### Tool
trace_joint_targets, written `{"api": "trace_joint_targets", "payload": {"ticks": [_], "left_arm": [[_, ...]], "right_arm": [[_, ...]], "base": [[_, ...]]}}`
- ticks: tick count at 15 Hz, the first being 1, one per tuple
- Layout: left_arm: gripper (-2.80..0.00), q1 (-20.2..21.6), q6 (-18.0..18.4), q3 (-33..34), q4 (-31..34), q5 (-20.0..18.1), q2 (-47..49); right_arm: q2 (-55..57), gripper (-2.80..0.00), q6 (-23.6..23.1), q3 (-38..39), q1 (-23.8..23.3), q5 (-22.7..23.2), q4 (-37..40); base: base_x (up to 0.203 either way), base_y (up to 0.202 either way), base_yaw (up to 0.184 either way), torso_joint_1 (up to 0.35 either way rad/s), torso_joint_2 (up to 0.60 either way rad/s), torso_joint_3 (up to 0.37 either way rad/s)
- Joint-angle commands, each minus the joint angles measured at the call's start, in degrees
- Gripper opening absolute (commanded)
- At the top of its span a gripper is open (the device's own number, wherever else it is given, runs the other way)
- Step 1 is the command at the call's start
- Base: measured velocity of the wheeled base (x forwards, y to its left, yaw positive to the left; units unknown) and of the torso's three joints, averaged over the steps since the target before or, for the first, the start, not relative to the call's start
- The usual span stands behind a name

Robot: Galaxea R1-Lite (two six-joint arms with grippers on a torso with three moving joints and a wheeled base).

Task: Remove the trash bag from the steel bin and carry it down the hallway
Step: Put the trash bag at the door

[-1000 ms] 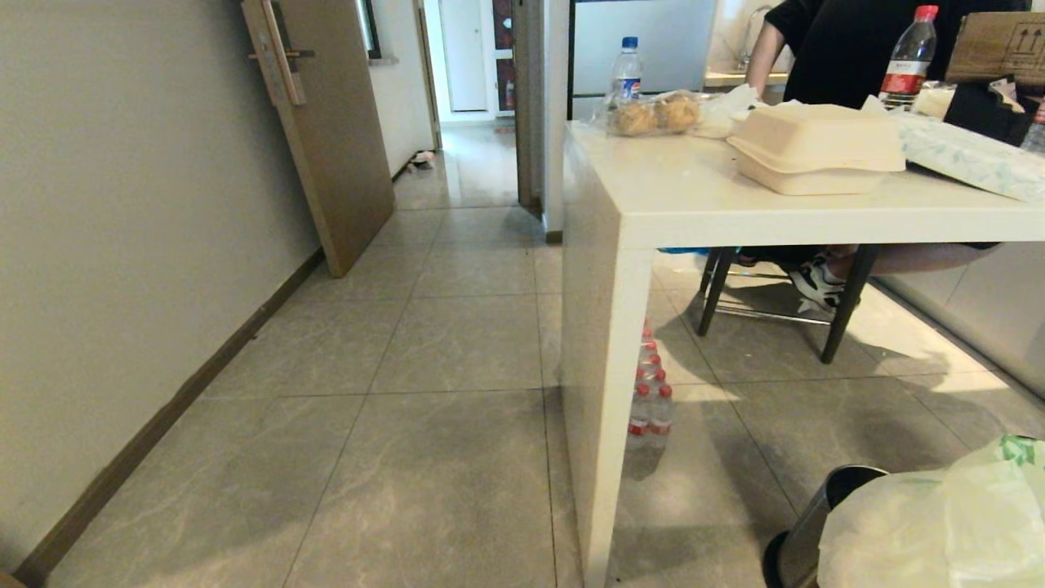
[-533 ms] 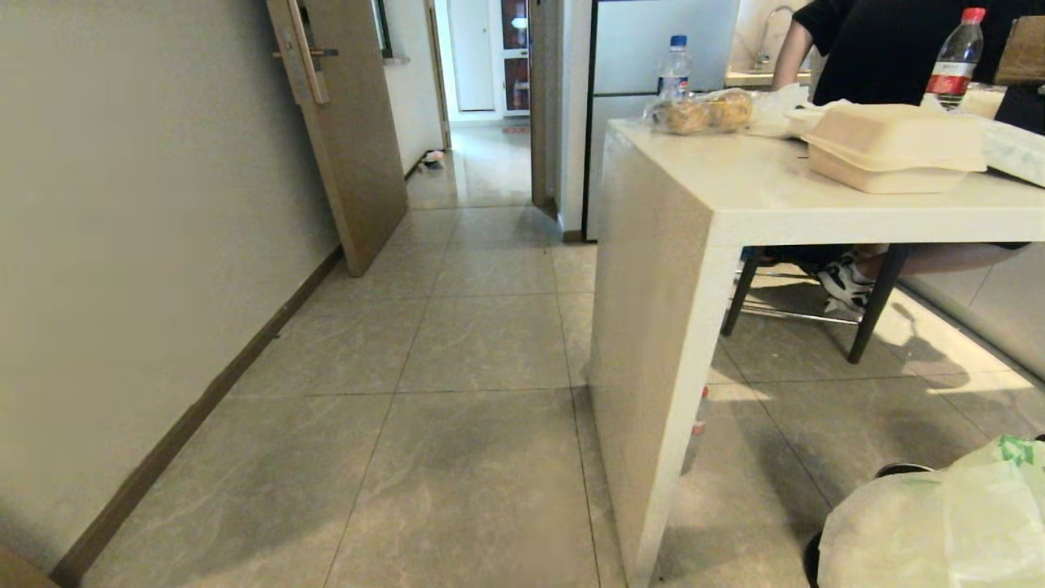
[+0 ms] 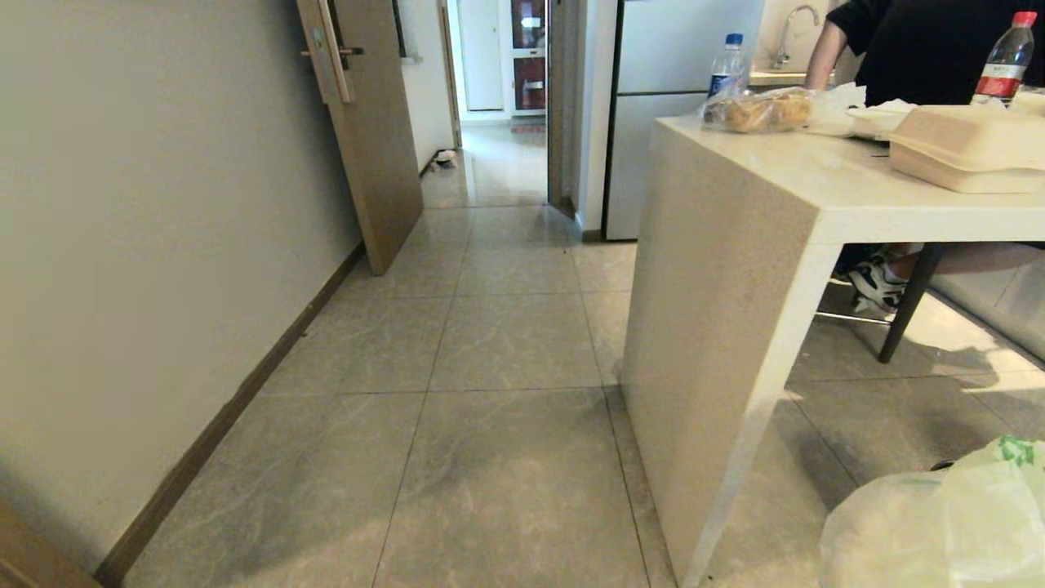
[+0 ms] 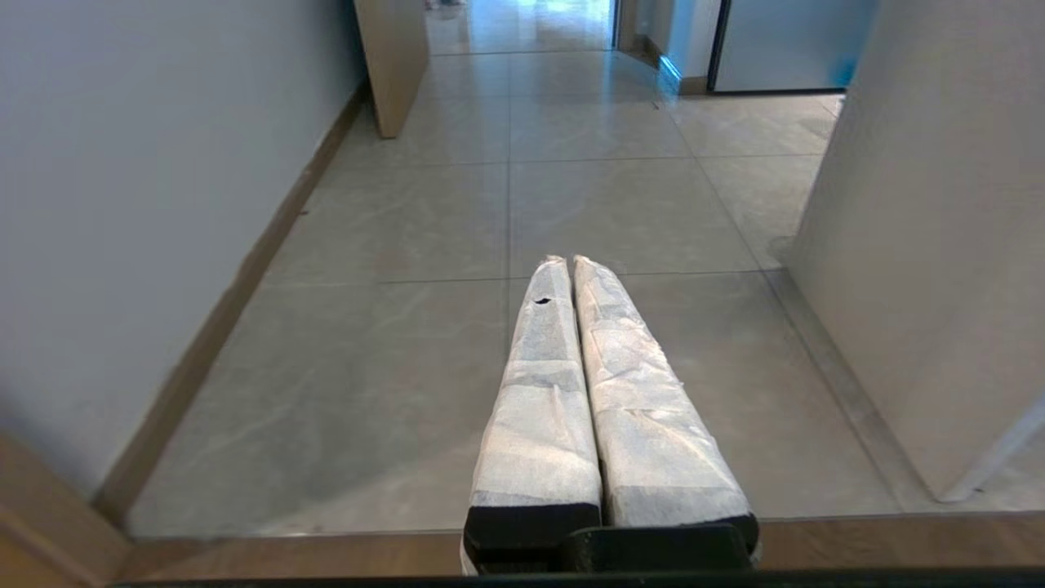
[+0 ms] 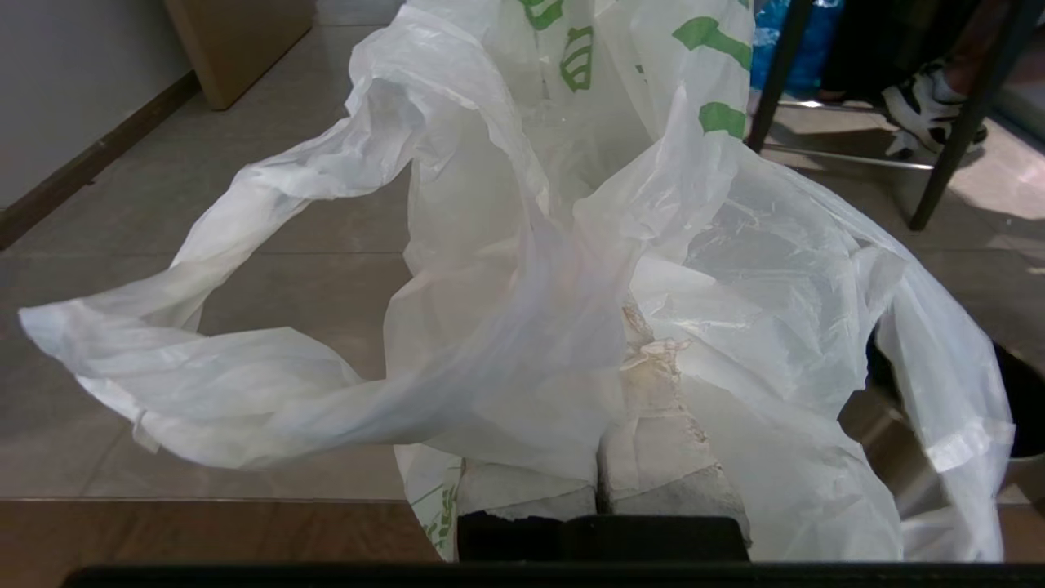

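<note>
So, from the left: a plain wall with dark baseboard, then the open brown door (image 3: 371, 131), then the hallway (image 3: 498, 327) of grey marbled tiles running off toward a bright far room. The left gripper (image 4: 569, 263) hangs idle over those tiles, its wrapped fingers pressed together on nothing. Next comes the white table (image 3: 735, 269), with a foam box (image 3: 967, 151), bagged buns and two bottles on top; a person in black sits behind it.

Far right and low, the trash bag (image 5: 571, 269) is bunched over the right gripper (image 5: 633, 347), whose fingers are clenched on its plastic. A dark curved edge behind the bag may be the steel bin (image 5: 1016, 408). I judge the bag is out and the carry is in hand. Next calls for driving down the hallway, clear of the table leg.

Green print marks the bag, unreadable; the bottle labels, blue and red, are too small to read.
</note>
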Motion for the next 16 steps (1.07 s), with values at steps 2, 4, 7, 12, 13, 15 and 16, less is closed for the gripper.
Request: {"api": "trace_joint_targets", "payload": {"ticks": [2, 4, 7, 12, 13, 15, 16], "left_arm": [[-2.8, 0.0, -0.06, 0.0, -0.06, 0.05, -0.01], [-2.8, 0.0, -0.06, 0.0, -0.06, -0.01, -0.01], [-2.8, 0.0, -0.03, 0.0, -0.06, -0.01, -0.01], [-2.8, 0.0, 0.38, 0.0, -0.06, -0.01, -0.01], [-2.8, 0.0, 0.38, 0.0, -0.06, -0.01, -0.01], [-2.8, 0.0, 0.3, 0.0, -0.06, -0.01, -0.01], [-2.8, 0.0, 0.03, 0.0, -0.06, -0.01, -0.01]], "right_arm": [[0.07, -2.8, -0.03, 0.0, 0.02, 0.0, -0.02], [0.07, -2.8, -0.03, 0.0, 0.01, 0.0, -0.02], [0.07, -2.8, -0.03, 0.0, 0.02, 0.0, -0.02], [0.07, -2.8, -0.03, 0.0, 0.02, 0.0, -0.02], [0.07, -2.8, -0.03, 0.0, 0.02, 0.0, -0.02], [0.07, -2.8, -0.03, 0.0, 0.02, 0.0, -0.02], [0.07, -2.8, -0.03, 0.0, 0.02, 0.0, -0.02]], "base": [[0.0, 0.191, 0.002, 0.002, 0.0, 0.005], [0.0, 0.189, 0.003, 0.009, 0.0, 0.001], [0.0, 0.193, 0.0, 0.003, 0.0, 0.001], [0.0, 0.15, 0.0, 0.003, 0.0, 0.002], [0.0, 0.0, 0.0, 0.0, 0.0, 0.0], [0.0, 0.0, 0.0, 0.0, 0.0, 0.0], [0.0, 0.0, 0.0, 0.0, 0.0, 0.0]]}}
